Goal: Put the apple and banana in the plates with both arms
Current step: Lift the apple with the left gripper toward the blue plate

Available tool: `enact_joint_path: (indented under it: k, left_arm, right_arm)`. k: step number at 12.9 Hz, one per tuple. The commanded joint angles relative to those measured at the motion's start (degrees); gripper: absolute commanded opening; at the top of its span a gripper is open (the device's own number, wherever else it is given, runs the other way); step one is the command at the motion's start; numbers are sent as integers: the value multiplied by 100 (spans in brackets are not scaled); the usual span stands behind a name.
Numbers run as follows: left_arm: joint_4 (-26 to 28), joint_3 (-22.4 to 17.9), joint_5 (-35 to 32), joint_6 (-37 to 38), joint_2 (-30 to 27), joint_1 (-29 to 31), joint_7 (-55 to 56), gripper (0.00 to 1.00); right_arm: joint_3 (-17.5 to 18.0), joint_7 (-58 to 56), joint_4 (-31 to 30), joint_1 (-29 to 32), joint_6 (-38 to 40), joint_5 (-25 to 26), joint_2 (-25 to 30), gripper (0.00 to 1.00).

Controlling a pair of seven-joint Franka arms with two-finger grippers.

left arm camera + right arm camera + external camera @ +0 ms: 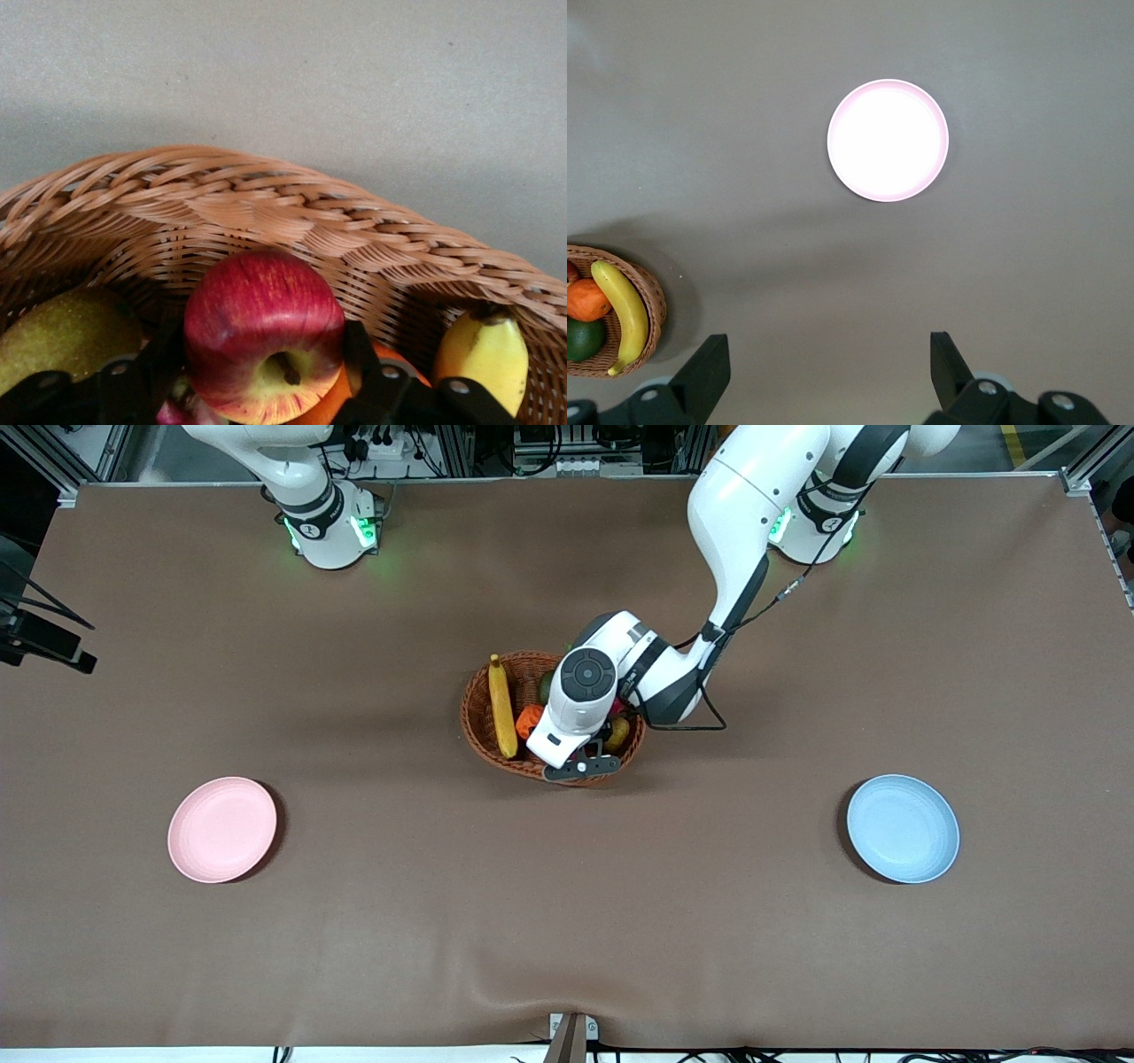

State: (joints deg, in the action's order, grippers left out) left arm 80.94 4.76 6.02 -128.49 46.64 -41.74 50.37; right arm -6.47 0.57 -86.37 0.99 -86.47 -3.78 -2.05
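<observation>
The red apple (264, 332) with a yellowish stem end lies in the wicker basket (478, 717), between the black fingers (359, 363) of my left gripper (264, 376), which is closing on it. In the front view the left hand covers the apple. The yellow banana (502, 707) lies in the basket at its right-arm side. The pink plate (222, 829) sits toward the right arm's end, the blue plate (903, 828) toward the left arm's end. My right gripper (830, 372) is open and empty, high over bare table, with the pink plate (888, 140) in its view.
The basket also holds a ridged orange fruit (530, 720), a yellow-green fruit (62, 336) and a dark green one (583, 338). The basket rim (266, 199) rises close around the left gripper. My black right gripper reaches in at the right arm's end.
</observation>
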Motion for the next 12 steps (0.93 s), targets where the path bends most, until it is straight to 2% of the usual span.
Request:
enact_joint_path:
  k: [1, 4, 8, 12]
  left_arm:
    - [-95, -45, -127, -44, 56, -63, 166, 2]
    - [-95, -168, -162, 226, -277, -54, 175, 0]
    - [-95, -432, -224, 1113, -1427, 156, 167, 0]
    - [-87, -441, -241, 2186, -2588, 1121, -9, 0]
  right_arm:
    - [-12, 83, 41, -169, -124, -71, -111, 100]
    - [-12, 92, 41, -213, -133, -71, -164, 100]
    - [-3, 92, 41, -424, -195, -79, -392, 100]
    - [-3, 92, 41, -678, -397, -79, -681, 100]
